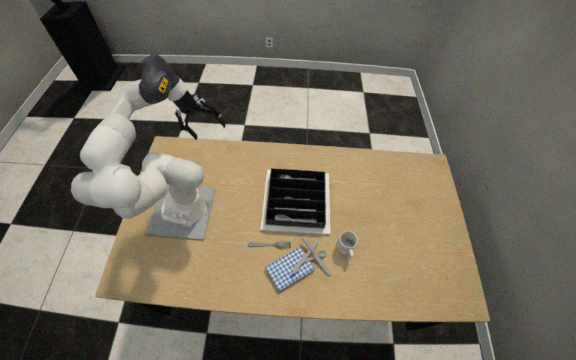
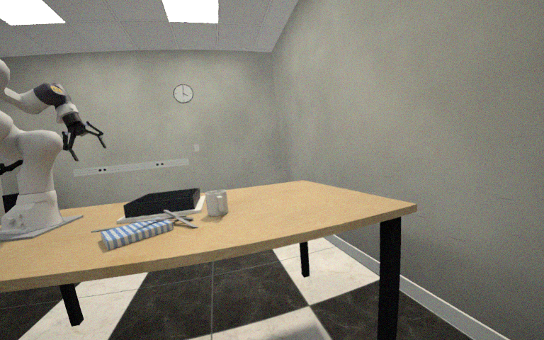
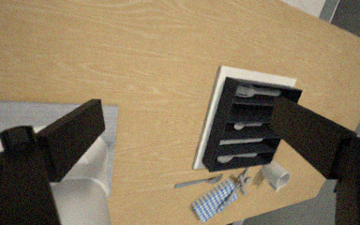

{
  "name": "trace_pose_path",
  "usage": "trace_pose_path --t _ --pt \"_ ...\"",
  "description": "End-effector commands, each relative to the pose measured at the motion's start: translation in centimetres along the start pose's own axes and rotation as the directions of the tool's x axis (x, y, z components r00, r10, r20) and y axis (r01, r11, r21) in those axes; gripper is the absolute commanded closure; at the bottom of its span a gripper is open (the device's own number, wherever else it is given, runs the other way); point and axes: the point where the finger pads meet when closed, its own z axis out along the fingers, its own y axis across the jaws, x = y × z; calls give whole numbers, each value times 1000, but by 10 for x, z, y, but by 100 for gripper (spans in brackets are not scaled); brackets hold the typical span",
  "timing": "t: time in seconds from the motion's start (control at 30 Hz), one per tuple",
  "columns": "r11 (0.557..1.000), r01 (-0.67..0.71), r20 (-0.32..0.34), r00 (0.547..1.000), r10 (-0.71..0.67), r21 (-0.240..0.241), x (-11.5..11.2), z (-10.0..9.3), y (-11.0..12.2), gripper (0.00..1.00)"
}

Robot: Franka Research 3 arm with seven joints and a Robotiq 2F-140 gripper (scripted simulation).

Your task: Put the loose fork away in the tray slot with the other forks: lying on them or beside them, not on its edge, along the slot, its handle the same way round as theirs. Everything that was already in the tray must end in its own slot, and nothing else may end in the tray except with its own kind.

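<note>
The loose fork [image 1: 269, 244] [image 3: 198, 182] lies flat on the table, in front of the tray and left of the napkin, with its head toward the mug. The black slotted tray [image 1: 297, 223] [image 2: 160, 200] [image 3: 219, 127] holds cutlery in its long slots. I cannot tell which slot has the forks. My gripper [image 1: 209, 132] [image 2: 88, 151] [image 3: 187, 113] is open and empty. It hangs high over the table's far left edge, well away from the fork and the tray.
A blue checked napkin [image 1: 284, 271] [image 2: 136, 234] [image 3: 211, 202] lies by the front, with a knife [image 1: 319, 261] and another utensil crossed over its right end. A white mug [image 1: 347, 243] [image 2: 216, 202] [image 3: 277, 175] stands to the right. My arm's base [image 1: 180, 212] is on the table's left.
</note>
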Motion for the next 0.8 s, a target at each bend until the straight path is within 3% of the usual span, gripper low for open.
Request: trace_pose_path --t 0.0,0.37,0.77 --pt "986 -166 3 986 166 11 3 1 1 0" --pt "928 -372 34 928 371 24 2 7 11 0" --pt "763 -646 84 762 642 24 0 16 26 0"
